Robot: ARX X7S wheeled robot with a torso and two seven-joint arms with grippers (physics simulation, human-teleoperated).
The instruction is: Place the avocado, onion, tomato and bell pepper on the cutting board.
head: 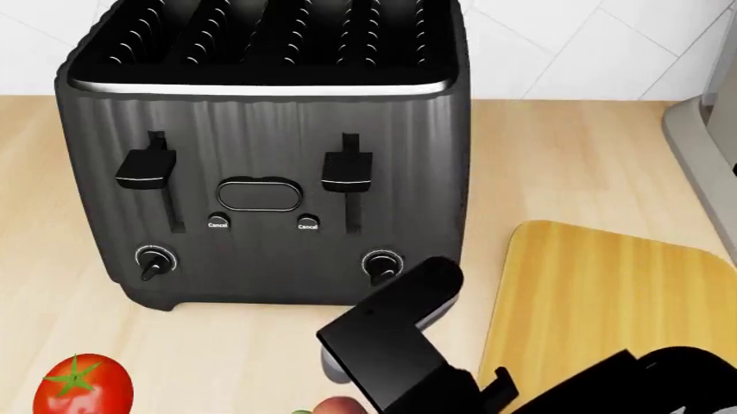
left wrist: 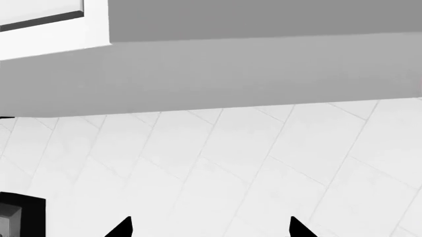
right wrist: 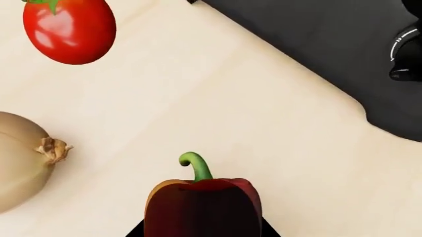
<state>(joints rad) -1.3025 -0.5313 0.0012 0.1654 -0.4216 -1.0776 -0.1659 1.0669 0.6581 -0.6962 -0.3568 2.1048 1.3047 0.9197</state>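
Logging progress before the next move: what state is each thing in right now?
Tomato: on the counter, not on the board.
Onion: on the counter, untouched.
Bell pepper: at the right gripper's fingertips; grip unclear.
Cutting board: nothing visible on it.
Toaster: levers up, slots empty.
Left gripper: open, holding nothing.

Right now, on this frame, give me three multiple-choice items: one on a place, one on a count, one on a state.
1. What does the bell pepper lie on?
A. the cutting board
B. the wooden counter
C. the toaster

2. How many levers show on the toaster front?
A. two
B. one
C. four

3. What is on the cutting board?
A. the tomato
B. the onion
C. nothing in its visible part

Answers: B, the right wrist view shows the pepper on the counter near the onion and tomato; A, two levers flank the oval panel; C, the visible board surface is bare.
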